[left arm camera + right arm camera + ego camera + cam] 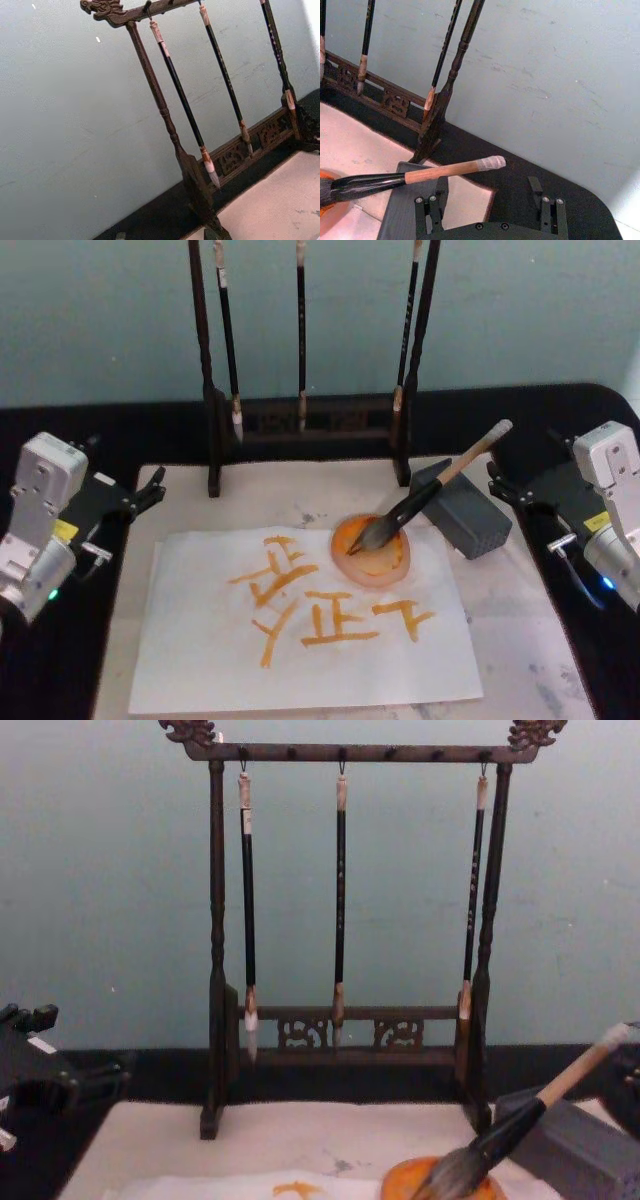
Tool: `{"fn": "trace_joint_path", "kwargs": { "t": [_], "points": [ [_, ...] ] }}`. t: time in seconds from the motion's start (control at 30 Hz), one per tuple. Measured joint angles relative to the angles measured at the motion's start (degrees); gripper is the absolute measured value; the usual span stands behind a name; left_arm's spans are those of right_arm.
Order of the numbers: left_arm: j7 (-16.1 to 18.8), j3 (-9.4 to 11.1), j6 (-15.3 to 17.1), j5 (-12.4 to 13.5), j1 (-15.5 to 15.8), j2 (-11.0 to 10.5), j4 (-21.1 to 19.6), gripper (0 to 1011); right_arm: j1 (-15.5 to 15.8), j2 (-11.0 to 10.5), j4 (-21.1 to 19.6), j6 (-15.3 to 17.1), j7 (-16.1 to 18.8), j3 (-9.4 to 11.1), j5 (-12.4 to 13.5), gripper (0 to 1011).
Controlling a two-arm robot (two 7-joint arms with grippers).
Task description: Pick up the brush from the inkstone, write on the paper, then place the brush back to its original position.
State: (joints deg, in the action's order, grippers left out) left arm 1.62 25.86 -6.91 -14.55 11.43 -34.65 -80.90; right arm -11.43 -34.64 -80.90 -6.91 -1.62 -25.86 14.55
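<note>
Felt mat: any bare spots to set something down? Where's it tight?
Free: the strip between the brush rack and the paper, and the felt mat right of the paper. Tight: the orange dish, brush and grey block at back right. Off the sides: left gripper and right gripper.

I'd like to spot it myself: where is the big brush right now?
In the head view, the brush lies right of centre, bristles in the orange dish, handle propped on the grey block.

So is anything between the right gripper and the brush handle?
Nothing visible does. The right gripper, open, sits just short of the brush; the grey block lies beneath its handle, not in the gap. Left gripper idle.
</note>
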Motion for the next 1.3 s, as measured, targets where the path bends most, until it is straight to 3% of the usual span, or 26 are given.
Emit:
{"fn": "trace_joint_path", "kwargs": {
  "t": [1.1, 1.3],
  "points": [
    [0.0, 0.0, 0.0, 0.0, 0.0, 0.0, 0.0, 1010, 0.0, 0.0, 0.0, 0.0, 0.0, 0.0, 0.0, 1000],
    [0.0, 0.0, 0.0, 0.0, 0.0, 0.0, 0.0, 1010, 0.54, 0.29, -0.78, 0.84, 0.54, 0.85, -0.2, 1000]
  ]
}}
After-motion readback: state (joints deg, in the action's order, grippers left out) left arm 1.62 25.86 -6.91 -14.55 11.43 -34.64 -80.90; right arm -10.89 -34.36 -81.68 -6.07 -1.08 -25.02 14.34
